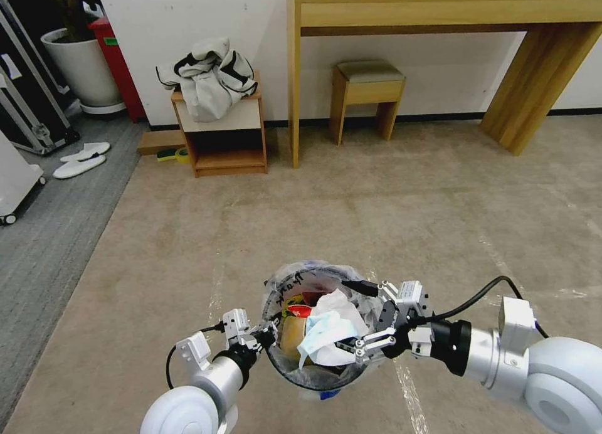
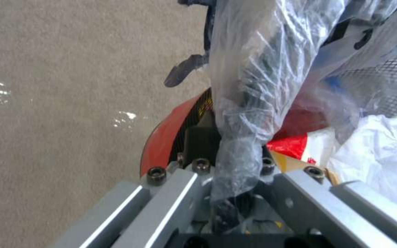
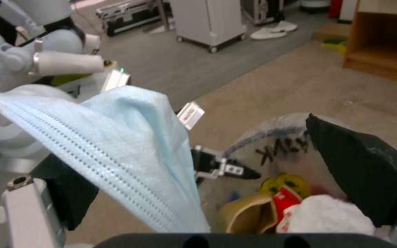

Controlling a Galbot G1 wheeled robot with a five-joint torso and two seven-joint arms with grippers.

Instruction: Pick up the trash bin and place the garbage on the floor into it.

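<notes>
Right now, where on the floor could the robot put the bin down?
The floor is bare between the trash bin and the desk, and also left of the bin toward the grey carpet. It is crowded by the wall: stool, small shelf, slippers.

Ahead, the floor [image 1: 376, 208] lies open out to the far furniture: a shelf [image 1: 222, 133] far left, a stool [image 1: 367, 95] under the desk [image 1: 439, 10]. Near, the bin [image 1: 320, 324] is partly filled, with a mask [image 1: 326, 333] draped over the opening.
</notes>
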